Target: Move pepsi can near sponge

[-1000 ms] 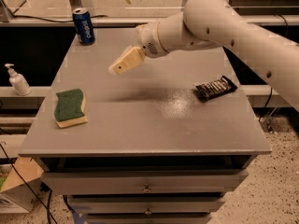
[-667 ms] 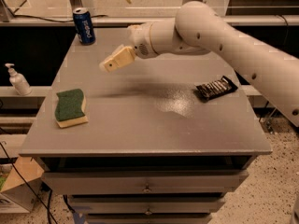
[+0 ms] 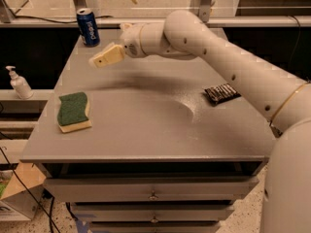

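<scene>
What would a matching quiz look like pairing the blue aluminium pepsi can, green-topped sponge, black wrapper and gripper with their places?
1 blue aluminium pepsi can
2 green-topped yellow sponge
3 black snack wrapper
4 tan gripper

A right side of the grey table
B table's far left corner
C in the air beside the can
D table's left side, near front

Pairs: 1-B, 2-D, 3-A, 4-C

Gripper (image 3: 98,60): it has moved left and toward the back of the table (image 3: 146,130). It is now near the pepsi can (image 3: 88,27), not touching it.
Arm (image 3: 218,62): it reaches farther across than before.
</scene>
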Robot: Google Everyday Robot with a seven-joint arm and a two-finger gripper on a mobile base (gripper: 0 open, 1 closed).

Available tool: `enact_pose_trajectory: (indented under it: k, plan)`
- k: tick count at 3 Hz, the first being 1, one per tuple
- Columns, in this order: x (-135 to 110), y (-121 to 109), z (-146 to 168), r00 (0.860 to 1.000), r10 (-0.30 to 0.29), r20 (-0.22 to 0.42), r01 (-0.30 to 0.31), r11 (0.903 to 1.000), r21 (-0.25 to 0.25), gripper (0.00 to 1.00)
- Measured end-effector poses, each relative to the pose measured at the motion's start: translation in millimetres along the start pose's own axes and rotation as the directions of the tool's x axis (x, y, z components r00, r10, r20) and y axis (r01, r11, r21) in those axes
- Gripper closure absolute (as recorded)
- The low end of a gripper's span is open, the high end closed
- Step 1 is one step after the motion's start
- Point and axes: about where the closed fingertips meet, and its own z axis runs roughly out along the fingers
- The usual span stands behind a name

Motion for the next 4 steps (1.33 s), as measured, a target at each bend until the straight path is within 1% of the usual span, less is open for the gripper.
enact_pose_trajectory:
  k: [1, 2, 3, 4]
  plan:
    - [-0.8, -0.8, 2.4, 1.0, 0.001, 0.004, -0.001, 1.0, 0.0, 0.0]
    - [10.6, -0.3, -1.2, 0.999, 0.036, -0.001, -0.036, 0.999, 0.028, 0.0]
    - [15.8, -6.5, 13.4, 0.999, 0.041, 0.011, -0.041, 0.9975, 0.058, 0.0]
    - [11.9, -17.5, 32.3, 1.0, 0.01, 0.024, -0.012, 0.9971, 0.075, 0.0]
